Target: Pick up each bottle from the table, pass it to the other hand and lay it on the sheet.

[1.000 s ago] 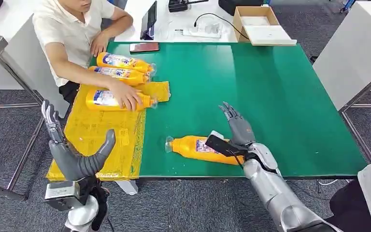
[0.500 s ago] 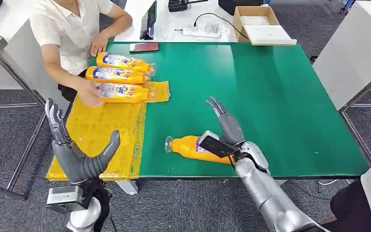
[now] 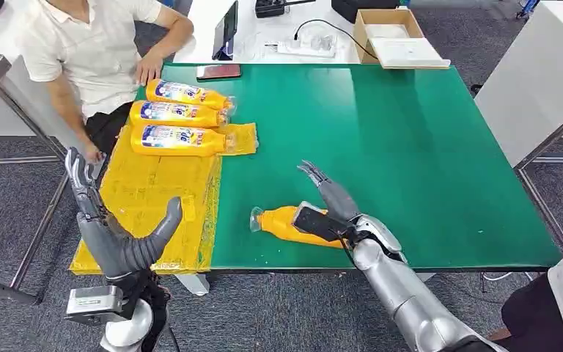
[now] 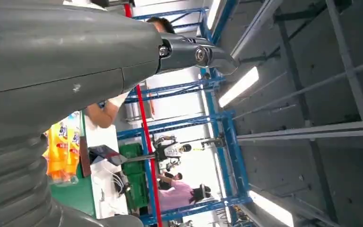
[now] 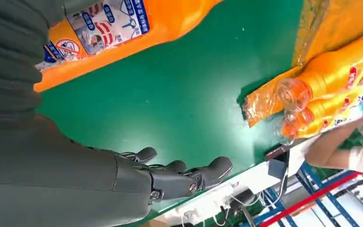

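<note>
An orange bottle (image 3: 282, 223) lies on its side on the green table (image 3: 425, 147), near the front edge, cap end toward the yellow sheet (image 3: 154, 194). My right hand (image 3: 329, 208) hovers over its base end, fingers spread and holding nothing. In the right wrist view the same bottle (image 5: 123, 23) lies beside the palm, and the fingers (image 5: 184, 177) stretch out over bare green. My left hand (image 3: 117, 236) is raised off the table's front left corner, fingers apart and empty. Three more orange bottles (image 3: 177, 115) lie side by side on the sheet's far end.
A person in a white shirt (image 3: 92, 44) sits at the far left corner, one hand (image 3: 149, 70) on the table edge. A phone (image 3: 218, 71) lies behind the bottles. A cardboard box (image 3: 396, 37) and a power strip (image 3: 304, 48) stand on the white table beyond.
My right hand has slid left along the lone bottle. The person pushed the third bottle up against the other two and drew the arm back off the sheet.
</note>
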Controlling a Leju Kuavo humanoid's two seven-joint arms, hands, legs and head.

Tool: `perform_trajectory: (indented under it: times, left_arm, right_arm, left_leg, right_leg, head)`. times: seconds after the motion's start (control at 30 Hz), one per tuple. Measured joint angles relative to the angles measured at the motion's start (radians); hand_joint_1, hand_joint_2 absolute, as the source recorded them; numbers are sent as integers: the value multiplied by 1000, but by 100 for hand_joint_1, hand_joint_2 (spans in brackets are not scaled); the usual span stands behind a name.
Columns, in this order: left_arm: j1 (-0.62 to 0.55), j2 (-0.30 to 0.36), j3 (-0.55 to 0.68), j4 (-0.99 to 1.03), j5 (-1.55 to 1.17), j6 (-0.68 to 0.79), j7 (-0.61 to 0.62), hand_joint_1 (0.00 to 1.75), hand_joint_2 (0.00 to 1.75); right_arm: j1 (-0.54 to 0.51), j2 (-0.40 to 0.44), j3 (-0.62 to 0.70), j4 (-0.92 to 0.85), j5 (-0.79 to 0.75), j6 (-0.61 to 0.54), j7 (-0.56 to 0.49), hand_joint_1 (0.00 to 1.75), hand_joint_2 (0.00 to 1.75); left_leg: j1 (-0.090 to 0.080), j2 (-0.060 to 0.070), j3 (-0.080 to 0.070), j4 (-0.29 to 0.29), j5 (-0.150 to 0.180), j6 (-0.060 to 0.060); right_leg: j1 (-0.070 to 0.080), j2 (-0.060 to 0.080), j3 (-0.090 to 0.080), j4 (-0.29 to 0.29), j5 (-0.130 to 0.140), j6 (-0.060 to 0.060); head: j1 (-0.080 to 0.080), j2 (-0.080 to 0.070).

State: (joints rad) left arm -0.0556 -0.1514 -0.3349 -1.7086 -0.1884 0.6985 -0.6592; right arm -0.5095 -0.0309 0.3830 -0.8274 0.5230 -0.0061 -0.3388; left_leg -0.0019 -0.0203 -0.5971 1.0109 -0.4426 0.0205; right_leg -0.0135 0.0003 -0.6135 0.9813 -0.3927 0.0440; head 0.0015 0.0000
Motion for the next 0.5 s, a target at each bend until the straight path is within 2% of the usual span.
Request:
perform_trajectory:
  times: [0.2, 0.33, 0.5]
  left_arm:
    - [0, 3, 0, 0, 17, 0, 8, 0, 175]
    - [-2, 6, 0, 6, 37, 0, 31, 0, 175]
    - [-4, 6, 1, 17, 54, -26, 75, 0, 175]
  right_arm:
    - [-20, -13, 36, 61, -17, 101, 42, 0, 175]
    - [-39, -26, 80, 122, -9, 124, 58, 0, 175]
    - [-73, -33, 154, 166, 75, 60, 158, 0, 175]
  left_leg:
    - [0, 0, 0, 0, 0, 0]
    - [0, 1, 1, 0, 0, 0]
    - [0, 0, 3, 0, 0, 0]
  right_leg:
    - [0, 0, 0, 0, 0, 0]
    - [0, 0, 0, 0, 0, 0]
    - [0, 0, 2, -1, 0, 0]
  head:
    - [0, 0]
    - [0, 0]
    - [0, 0]
